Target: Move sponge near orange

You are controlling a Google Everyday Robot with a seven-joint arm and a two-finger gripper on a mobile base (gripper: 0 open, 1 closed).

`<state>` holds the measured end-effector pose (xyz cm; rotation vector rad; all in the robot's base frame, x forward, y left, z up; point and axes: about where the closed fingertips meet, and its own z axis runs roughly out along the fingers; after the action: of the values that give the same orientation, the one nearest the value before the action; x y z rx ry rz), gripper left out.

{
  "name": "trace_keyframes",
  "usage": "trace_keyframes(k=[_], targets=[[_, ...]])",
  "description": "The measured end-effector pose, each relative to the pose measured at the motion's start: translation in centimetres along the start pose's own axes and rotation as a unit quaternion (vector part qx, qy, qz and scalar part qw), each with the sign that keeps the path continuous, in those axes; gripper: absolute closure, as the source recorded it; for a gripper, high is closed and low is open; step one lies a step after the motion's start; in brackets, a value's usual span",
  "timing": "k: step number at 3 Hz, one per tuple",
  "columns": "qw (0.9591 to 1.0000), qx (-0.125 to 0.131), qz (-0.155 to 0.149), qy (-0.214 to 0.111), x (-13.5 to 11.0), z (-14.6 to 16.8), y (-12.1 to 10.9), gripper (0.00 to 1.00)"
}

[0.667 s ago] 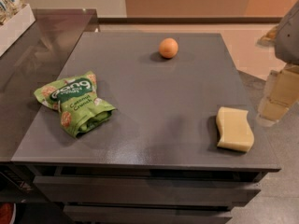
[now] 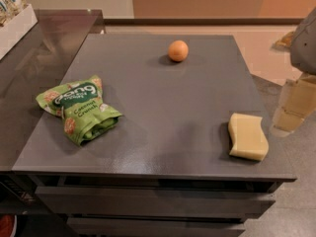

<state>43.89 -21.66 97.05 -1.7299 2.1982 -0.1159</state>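
The pale yellow sponge (image 2: 248, 136), a thick block with wavy sides, lies on the grey table top (image 2: 163, 112) near its front right corner. The small round orange (image 2: 178, 51) sits far back, near the middle of the table's far edge, well apart from the sponge. My gripper (image 2: 294, 106) hangs at the right edge of the view, just off the table's right side. It is to the right of the sponge and a little above it, not touching it, and holds nothing.
A green snack bag (image 2: 78, 108) lies on the left part of the table. A darker counter (image 2: 44, 48) adjoins on the left, with a white box (image 2: 15, 23) at its far left. Drawer fronts (image 2: 148, 204) sit below the front edge.
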Motion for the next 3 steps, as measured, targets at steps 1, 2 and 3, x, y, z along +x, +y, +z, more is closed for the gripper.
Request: trace_keyframes(k=[1,2,3], targets=[[0.9999,-0.001,-0.004,-0.016,0.8,1.7,0.2,0.00],[0.9997,-0.018,0.004,-0.016,1.9,3.9,0.2,0.00],[0.9990,-0.039,0.014,-0.015,2.9,6.3,0.2,0.00]])
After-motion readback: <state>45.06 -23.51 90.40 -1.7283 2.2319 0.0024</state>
